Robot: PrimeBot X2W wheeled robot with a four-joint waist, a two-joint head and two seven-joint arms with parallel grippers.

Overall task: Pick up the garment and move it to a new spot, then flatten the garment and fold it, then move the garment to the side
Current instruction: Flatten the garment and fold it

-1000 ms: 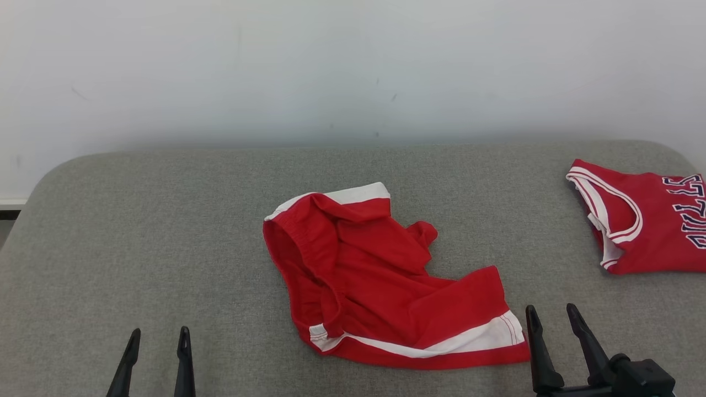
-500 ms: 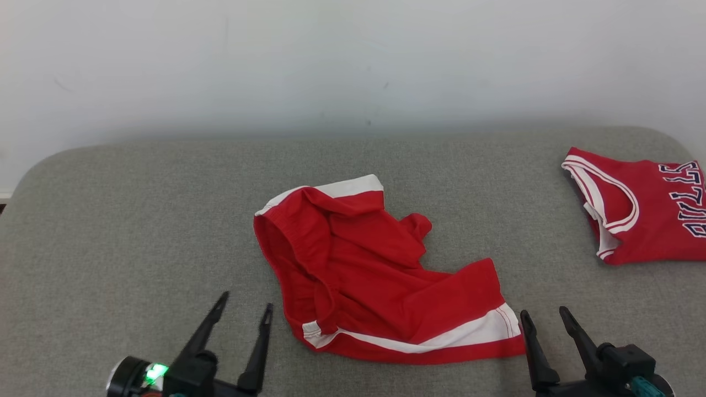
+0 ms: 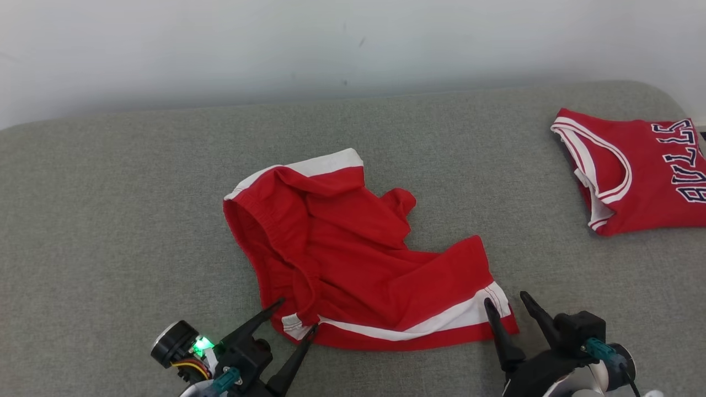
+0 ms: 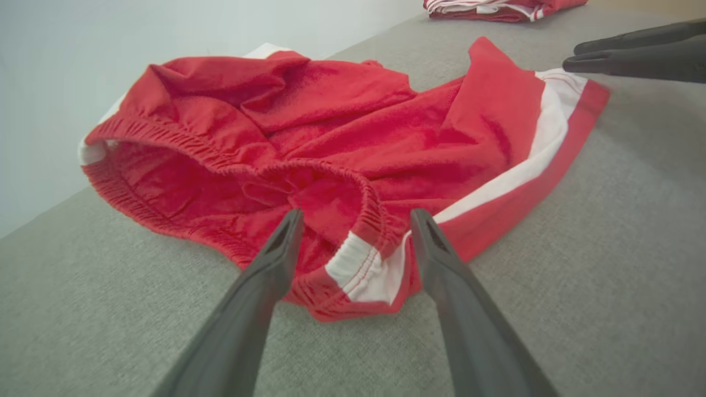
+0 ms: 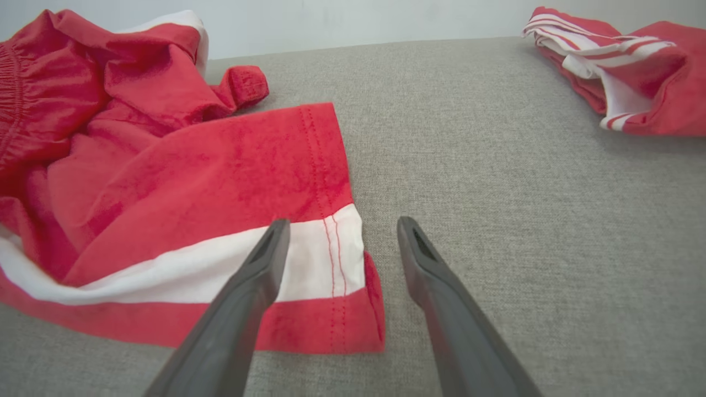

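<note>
Red shorts with white trim [image 3: 353, 253] lie crumpled in the middle of the grey padded surface [image 3: 110, 220]. My left gripper [image 3: 298, 314] is open at their near left corner, its fingers straddling the elastic waistband end [image 4: 358, 259]. My right gripper [image 3: 506, 299] is open at the near right hem corner [image 5: 342, 275]; one finger lies over the white stripe, the other over bare surface. The left wrist view also catches the right gripper's fingers [image 4: 634, 52] at its upper right.
A red jersey with white trim and dark lettering [image 3: 640, 171] lies at the far right of the surface, also in the right wrist view [image 5: 623, 71]. A pale wall [image 3: 331, 44] runs behind. Bare grey surface spreads to the left of the shorts.
Both grippers have come forward to the shorts' near corners, the left one moving right as well. The head camera has tilted and shifted, so the whole scene sits differently.
</note>
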